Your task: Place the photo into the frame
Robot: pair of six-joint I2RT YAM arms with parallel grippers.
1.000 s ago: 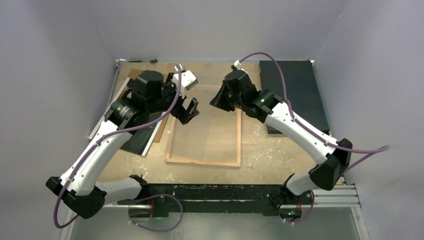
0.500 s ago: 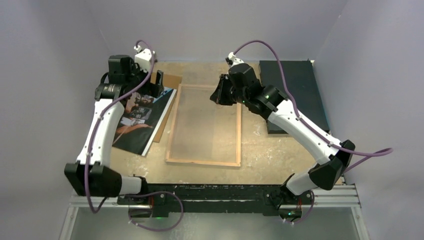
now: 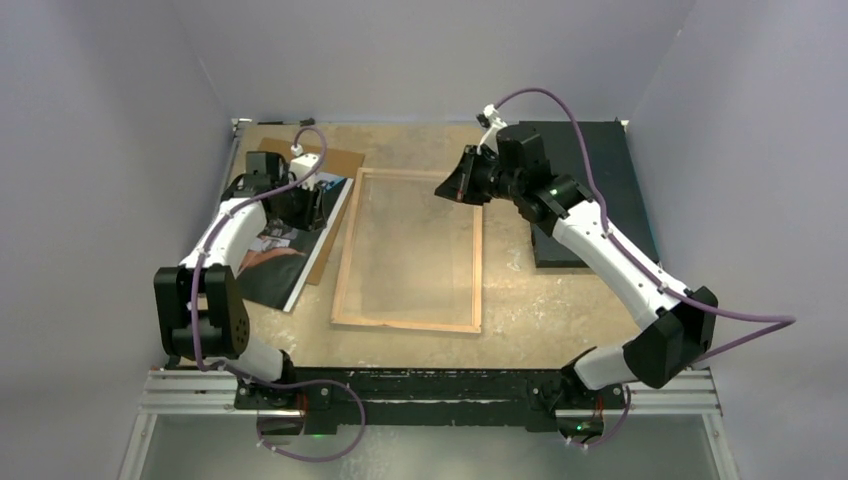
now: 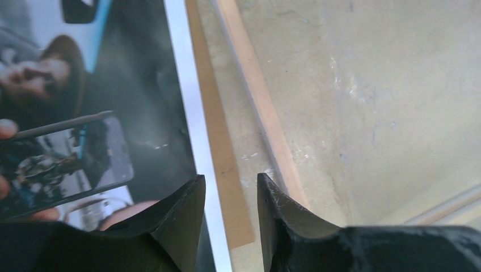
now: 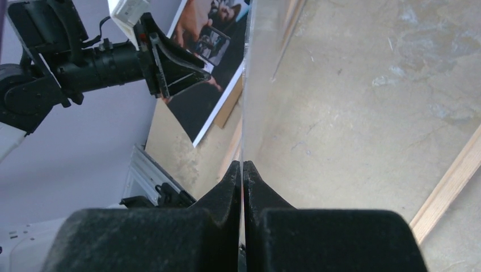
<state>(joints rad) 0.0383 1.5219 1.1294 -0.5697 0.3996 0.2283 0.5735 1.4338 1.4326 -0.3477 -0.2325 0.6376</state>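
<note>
I hold the clear pane pinched in my right tool; my left tool, jaws narrow, hangs over the photo edge just under it, which I must grip next.

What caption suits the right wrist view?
Right hand shut on the clear pane edge, frame beneath; left hand over the photo beyond.

You will find no writing, label, brand, number or sign that can be read in any of the three views. The photo shows a pictured phone screen, but it is too blurred to make out letters. The frame and its clear pane show you no legible print.
</note>
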